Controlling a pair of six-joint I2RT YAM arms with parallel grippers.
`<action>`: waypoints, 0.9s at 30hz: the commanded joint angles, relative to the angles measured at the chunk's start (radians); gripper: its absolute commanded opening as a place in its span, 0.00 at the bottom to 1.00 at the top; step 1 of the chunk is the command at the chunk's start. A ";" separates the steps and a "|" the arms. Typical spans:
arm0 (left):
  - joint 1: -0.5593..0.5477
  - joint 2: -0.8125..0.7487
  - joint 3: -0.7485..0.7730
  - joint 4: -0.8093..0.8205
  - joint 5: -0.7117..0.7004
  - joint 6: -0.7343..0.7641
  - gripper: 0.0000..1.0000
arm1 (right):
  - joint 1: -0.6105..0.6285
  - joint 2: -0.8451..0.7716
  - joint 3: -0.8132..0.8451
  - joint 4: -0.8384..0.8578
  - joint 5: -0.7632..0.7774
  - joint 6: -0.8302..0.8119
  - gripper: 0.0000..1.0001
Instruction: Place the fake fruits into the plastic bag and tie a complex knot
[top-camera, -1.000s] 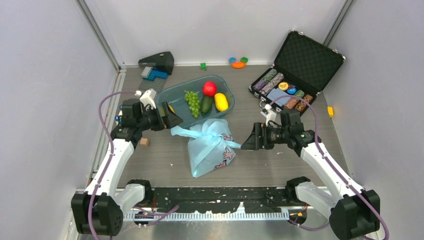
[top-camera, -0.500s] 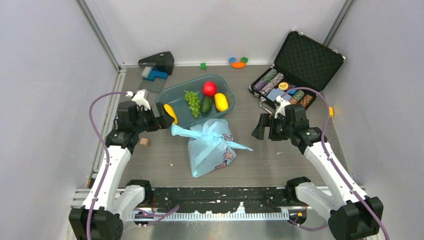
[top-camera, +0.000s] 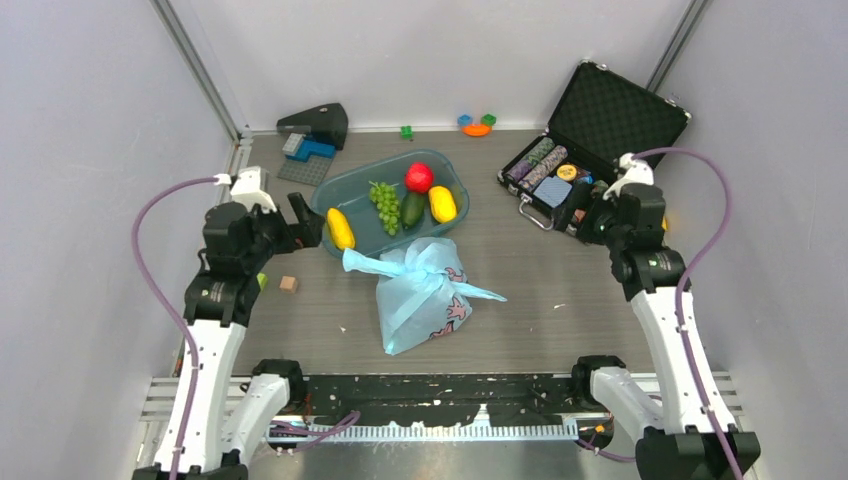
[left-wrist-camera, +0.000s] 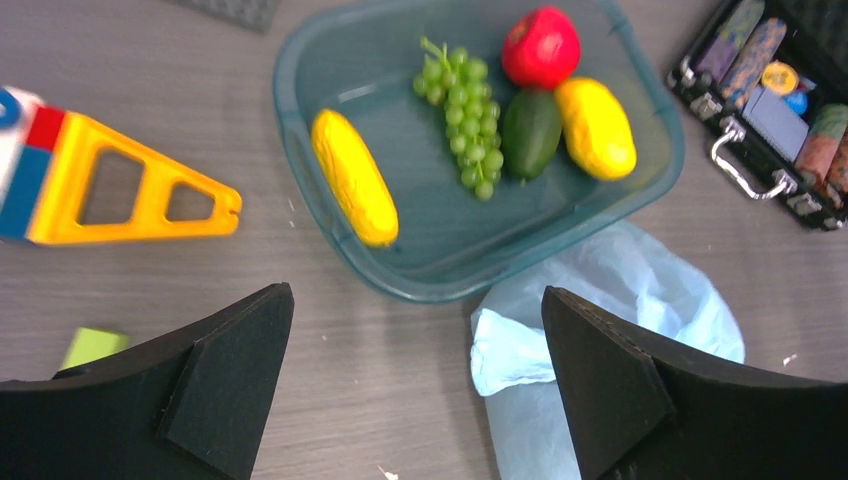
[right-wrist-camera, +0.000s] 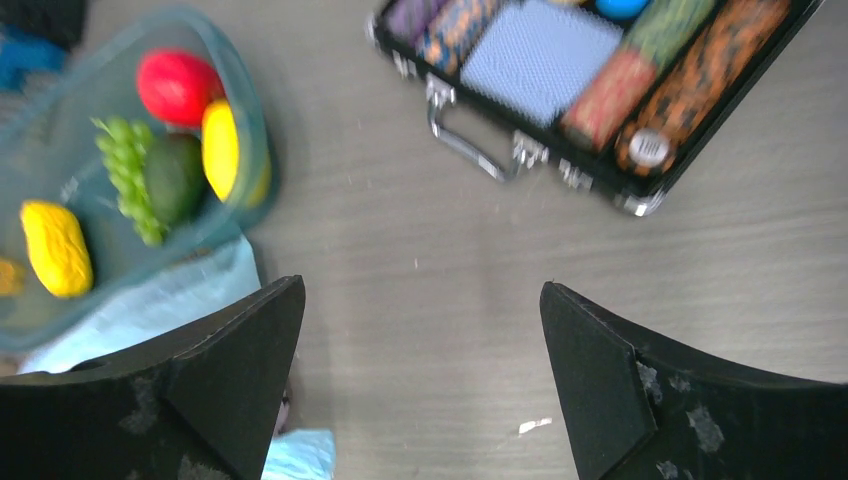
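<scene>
Tabletop (top-camera: 545, 305): pincers (left-wrist-camera: 414, 300) (right-wrist-camera: 422, 290) farther from bag (top-camera: 420, 292).

Crinkly thin plastic bag (top-camera: 420, 300), glossy plastic fruits (left-wrist-camera: 540, 47), smooth translucent tub (left-wrist-camera: 445, 255), matt wood-grain table (top-camera: 560, 310).

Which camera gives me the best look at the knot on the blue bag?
Top external: the whole knot shows, both tails spread sideways atop the plastic bag. Left wrist catches only part of the bag's upper folds; right wrist just a blurred bag edge.
</scene>
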 joint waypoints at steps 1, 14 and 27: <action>0.004 -0.053 0.133 -0.024 -0.065 0.065 0.99 | -0.004 -0.077 0.162 0.013 0.117 -0.051 0.96; -0.012 -0.179 -0.001 0.056 -0.222 0.195 0.99 | -0.004 -0.297 -0.125 0.278 0.206 -0.150 0.96; -0.032 -0.191 -0.053 0.090 -0.230 0.185 0.99 | -0.004 -0.341 -0.171 0.312 0.202 -0.161 0.97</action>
